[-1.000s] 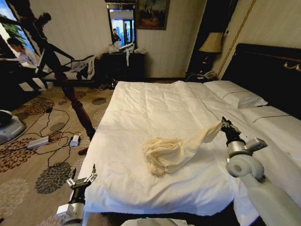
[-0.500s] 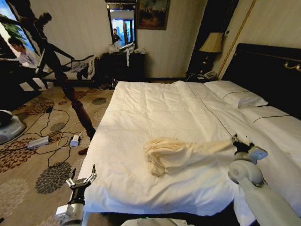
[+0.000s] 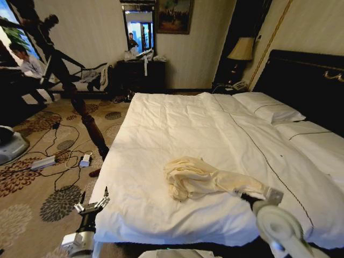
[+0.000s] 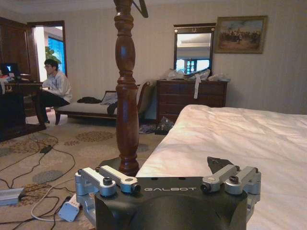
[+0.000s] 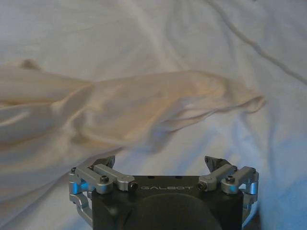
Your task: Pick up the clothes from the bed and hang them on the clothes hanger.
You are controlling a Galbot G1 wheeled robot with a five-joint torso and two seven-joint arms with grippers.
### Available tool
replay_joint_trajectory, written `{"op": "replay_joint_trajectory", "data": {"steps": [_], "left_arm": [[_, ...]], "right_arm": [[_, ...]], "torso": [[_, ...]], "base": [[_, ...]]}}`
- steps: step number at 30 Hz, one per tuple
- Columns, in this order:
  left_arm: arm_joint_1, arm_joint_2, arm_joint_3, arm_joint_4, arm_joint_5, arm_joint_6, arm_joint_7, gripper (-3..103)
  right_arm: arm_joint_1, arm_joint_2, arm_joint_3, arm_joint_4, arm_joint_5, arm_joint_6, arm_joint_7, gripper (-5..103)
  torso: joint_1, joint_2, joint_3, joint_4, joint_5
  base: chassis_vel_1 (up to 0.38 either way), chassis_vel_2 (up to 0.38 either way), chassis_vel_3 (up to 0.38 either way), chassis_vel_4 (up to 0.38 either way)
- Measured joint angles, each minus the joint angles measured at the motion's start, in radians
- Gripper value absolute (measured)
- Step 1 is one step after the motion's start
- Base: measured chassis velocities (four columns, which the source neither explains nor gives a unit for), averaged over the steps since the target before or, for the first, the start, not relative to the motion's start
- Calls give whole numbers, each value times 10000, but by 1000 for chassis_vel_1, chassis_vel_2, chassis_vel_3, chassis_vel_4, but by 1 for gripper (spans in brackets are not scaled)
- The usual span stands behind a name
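Clothes (image 3: 199,180), cream and crumpled, lie on the bed (image 3: 172,129) near its foot edge, with the left gripper (image 3: 91,204) spread wide beside the bed's corner and the right gripper (image 5: 160,165) open, empty, just short of one trailing sleeve.

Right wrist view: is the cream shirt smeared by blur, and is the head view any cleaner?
Right wrist view: the shirt looks soft and streaked, its folds smeared. Head view: the shirt lies crisp on the bed, though straight edges bow outward.
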Motion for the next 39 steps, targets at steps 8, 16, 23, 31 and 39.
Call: {"op": "replay_joint_trajectory", "data": {"steps": [8, 16, 23, 31, 39], "left_arm": [[-218, -37, 66, 287, -22, 10, -17, 100], [-236, -14, -17, 372, -66, 119, -36, 100], [-302, -146, 107, 418, 75, 169, -48, 100], [-293, -189, 131, 474, 174, 164, -54, 100], [-129, -189, 110, 310, 242, 141, -56, 100]], "right_arm": [[1282, 733, -1192, -540, 690, 2134, -2652, 100], [2362, 2216, -1991, -1627, 651, 2696, -3178, 100], [2176, 2700, -2176, -1737, 356, 2701, -2971, 84], [1718, 3054, -2203, -1217, 233, 2650, -2507, 91], [1774, 3907, -2268, -1554, -53, 2675, -2481, 100]], "torso": [[1, 0, 0, 4, 2], [2, 0, 1, 1, 1], [1, 0, 1, 1, 0], [1, 1, 1, 0, 0], [1, 1, 0, 0, 1]], "base": [[0, 0, 0, 0], [0, 0, 0, 0], [0, 0, 0, 0], [0, 0, 0, 0], [0, 0, 0, 0]]}}
